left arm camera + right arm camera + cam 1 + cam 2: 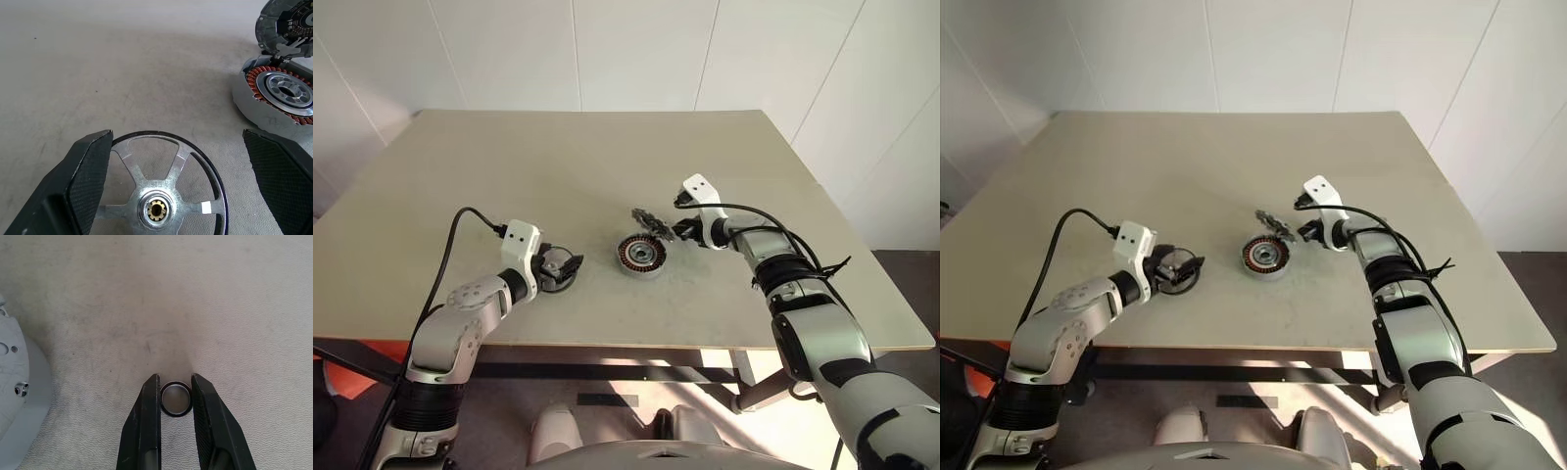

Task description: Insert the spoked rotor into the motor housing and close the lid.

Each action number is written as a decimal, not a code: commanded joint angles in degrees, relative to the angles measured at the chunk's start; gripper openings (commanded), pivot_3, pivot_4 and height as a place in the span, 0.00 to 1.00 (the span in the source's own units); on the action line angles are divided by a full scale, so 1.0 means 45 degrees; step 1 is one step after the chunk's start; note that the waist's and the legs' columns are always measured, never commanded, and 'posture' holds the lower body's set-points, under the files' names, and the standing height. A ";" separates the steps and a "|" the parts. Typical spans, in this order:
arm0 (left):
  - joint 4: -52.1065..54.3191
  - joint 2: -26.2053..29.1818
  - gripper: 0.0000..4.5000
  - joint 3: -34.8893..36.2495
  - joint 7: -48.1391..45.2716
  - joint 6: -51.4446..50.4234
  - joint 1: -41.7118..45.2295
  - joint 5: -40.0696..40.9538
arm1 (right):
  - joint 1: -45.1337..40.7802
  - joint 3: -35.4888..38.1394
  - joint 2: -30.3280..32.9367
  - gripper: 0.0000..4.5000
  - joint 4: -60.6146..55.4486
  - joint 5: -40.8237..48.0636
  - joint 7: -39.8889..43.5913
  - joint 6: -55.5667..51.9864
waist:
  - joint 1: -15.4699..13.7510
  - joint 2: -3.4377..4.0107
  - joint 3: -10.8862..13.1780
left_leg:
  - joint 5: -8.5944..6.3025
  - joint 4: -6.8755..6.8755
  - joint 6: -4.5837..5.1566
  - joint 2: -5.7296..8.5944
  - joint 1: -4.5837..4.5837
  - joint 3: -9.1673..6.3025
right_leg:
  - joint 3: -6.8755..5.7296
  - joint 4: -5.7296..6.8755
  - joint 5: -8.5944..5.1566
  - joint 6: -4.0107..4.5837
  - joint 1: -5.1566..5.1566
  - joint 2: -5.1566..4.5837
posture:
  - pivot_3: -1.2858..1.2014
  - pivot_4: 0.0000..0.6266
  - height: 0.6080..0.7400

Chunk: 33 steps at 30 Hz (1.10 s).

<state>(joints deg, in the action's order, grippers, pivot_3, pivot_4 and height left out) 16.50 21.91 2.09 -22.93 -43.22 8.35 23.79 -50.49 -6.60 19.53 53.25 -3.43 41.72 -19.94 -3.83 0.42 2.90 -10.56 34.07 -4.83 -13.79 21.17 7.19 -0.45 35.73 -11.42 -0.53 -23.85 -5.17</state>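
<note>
The spoked rotor [161, 196], a thin metal wheel with a brass-coloured hub, lies flat on the table. My left gripper [176, 137] stands open around it, one finger [83, 181] at its rim and the other well clear. To its right sits the motor housing [639, 255], a silver puck with copper windings. The grey lid [649, 221] leans tilted at the housing's far edge. Just right of the lid, my right gripper [175, 379] is shut on a small dark-rimmed ring [176, 399] at table level.
Everything rests on a wide beige table [558, 166] whose front edge runs just below both arms. A black cable [460, 220] loops from the left wrist, another [773, 220] from the right. White walls stand behind the table.
</note>
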 commanded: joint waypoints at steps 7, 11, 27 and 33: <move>0.0071 0.0121 1.00 0.0172 -0.0124 0.0230 0.0203 -0.0055 | -0.0456 0.0119 0.0301 0.13 -0.1768 0.0075 -0.0157 0.0028 | -0.0010 0.0032 0.0020 | 0.0000 -0.0002 0.0000 0.0000 0.0026 0.0001 | 0.0000 -0.0002 0.0000 0.0000 -0.0023 0.0000 | 0.52 0.00 1.00; -0.0126 0.0112 1.00 0.0148 -0.0185 0.0328 0.0299 -0.0102 | -0.0383 0.0041 0.0394 0.13 -0.3087 0.0136 0.0018 -0.0313 | -0.0011 0.0036 0.0023 | 0.0000 -0.0010 0.0000 0.0000 0.0031 0.0001 | -0.0002 -0.0008 0.0000 0.0000 -0.0028 0.0001 | 0.52 0.00 1.00; -0.0443 0.0061 1.00 0.0014 -0.0365 0.0577 0.0338 -0.0240 | 0.1699 -0.1025 0.1888 0.13 -1.4338 0.1845 0.2735 -0.4305 | -0.0096 0.0040 0.0026 | 0.0002 -0.0032 -0.0003 0.0000 0.0025 0.0001 | 0.0003 -0.0023 -0.0003 -0.0006 -0.0025 0.0002 | 0.52 0.00 1.00; -0.0565 0.0001 1.00 -0.0037 -0.0473 0.0643 0.0368 -0.0311 | 0.2225 -0.1254 0.2509 0.13 -1.5873 0.2539 0.3015 -0.5136 | -0.0094 0.0040 0.0025 | 0.0011 -0.0033 -0.0020 0.0001 0.0008 0.0001 | 0.0014 -0.0013 -0.0005 -0.0011 -0.0023 0.0004 | 0.52 0.00 1.00</move>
<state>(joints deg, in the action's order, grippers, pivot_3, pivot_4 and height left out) 13.56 21.86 1.74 -24.72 -41.56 9.02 22.50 -41.09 -12.03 30.06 -15.55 6.73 54.81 -42.45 -4.26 0.59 3.01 -10.50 33.92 -4.92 -13.78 21.18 7.19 -0.38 35.67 -11.45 -0.59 -23.94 -5.15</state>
